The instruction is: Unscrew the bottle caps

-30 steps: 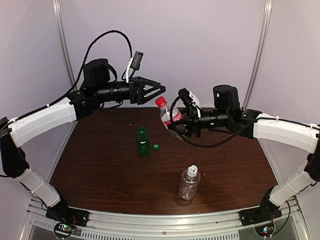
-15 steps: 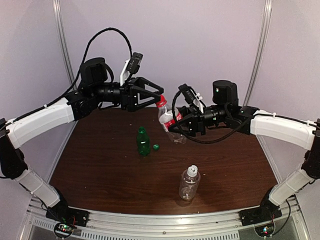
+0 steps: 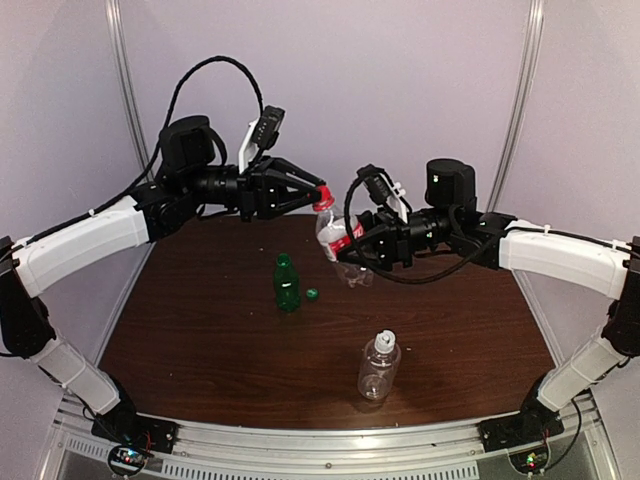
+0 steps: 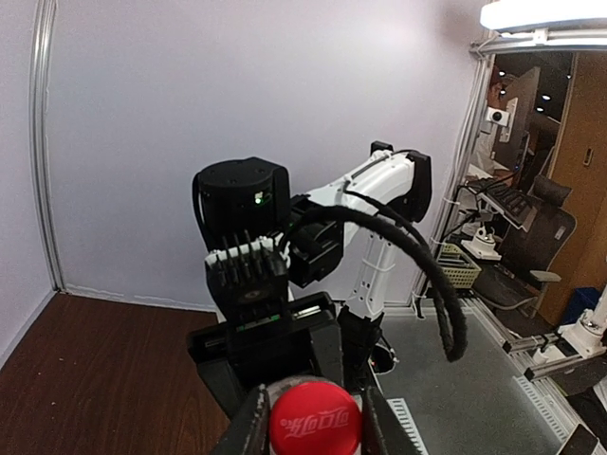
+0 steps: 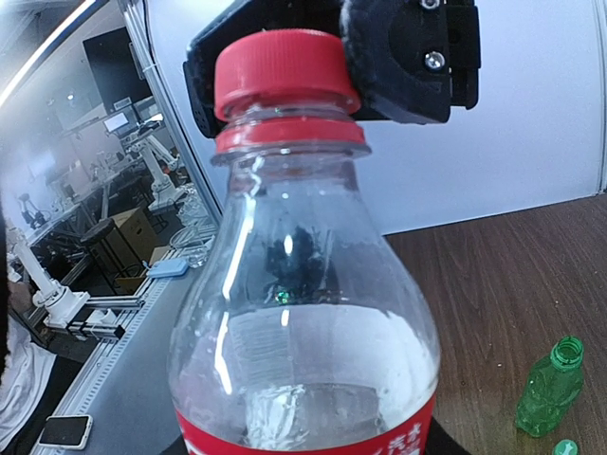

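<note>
My left gripper [image 3: 316, 193] pinches the red cap [image 3: 322, 199]. My right gripper [image 3: 347, 258] squeezes that bottle [image 3: 334, 238], tilted in the air over the far middle of the dark wood table [image 3: 200, 330]. A green bottle [image 3: 287, 282] stands open, its green cap [image 3: 312, 294] just right of it. The pale purple wall [image 3: 400, 80] is behind.

Red cap [image 5: 285, 71], clear red-labelled bottle [image 5: 303, 322]

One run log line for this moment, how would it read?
left gripper: shut on red cap | right gripper: holds red-label bottle | green cap: off, on table
</note>
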### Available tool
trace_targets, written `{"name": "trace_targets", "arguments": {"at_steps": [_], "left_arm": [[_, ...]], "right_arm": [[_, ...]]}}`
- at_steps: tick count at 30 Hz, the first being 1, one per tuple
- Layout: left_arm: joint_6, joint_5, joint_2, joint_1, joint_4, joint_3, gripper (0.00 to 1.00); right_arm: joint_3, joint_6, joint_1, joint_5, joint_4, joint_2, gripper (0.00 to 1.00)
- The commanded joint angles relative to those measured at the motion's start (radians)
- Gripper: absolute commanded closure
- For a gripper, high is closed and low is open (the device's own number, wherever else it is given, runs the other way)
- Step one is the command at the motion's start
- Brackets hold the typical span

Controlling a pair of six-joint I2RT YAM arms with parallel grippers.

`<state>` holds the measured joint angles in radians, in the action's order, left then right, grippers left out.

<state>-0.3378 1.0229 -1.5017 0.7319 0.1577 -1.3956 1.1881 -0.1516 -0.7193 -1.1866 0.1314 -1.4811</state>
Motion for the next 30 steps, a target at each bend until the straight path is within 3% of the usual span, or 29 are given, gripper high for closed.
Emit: {"name": "trace_targets", "arguments": {"at_steps": [1,5,14,18,24,30], "left_arm": [[-0.011,-0.024,-0.002,-0.005,0.043,0.0,0.78],[-0.037,-0.135,0.003,-0.002,0.005,-0.012,0.83],[-0.255,-0.627,0.009,0.033,-0.09,-0.033,0.82],[-0.285,-0.692,-0.022,0.037,-0.135,-0.074,0.81],[-0.297,-0.68,-0.061,0.036,-0.145,-0.095,0.75],[-0.262,-0.628,-0.055,0.035,-0.093,-0.072,0.67]], "right_arm": [[0.038,0.024,0.008,0.104,-0.03,0.001,0.53],[0.046,0.073,0.008,0.332,-0.102,0.027,0.53],[-0.039,0.168,-0.017,0.842,-0.062,0.113,0.53],[-0.085,0.226,-0.038,0.985,-0.019,0.134,0.52],[-0.102,0.262,-0.05,1.041,0.007,0.13,0.53],[-0.099,0.282,-0.05,0.947,-0.017,0.139,0.55]]}}
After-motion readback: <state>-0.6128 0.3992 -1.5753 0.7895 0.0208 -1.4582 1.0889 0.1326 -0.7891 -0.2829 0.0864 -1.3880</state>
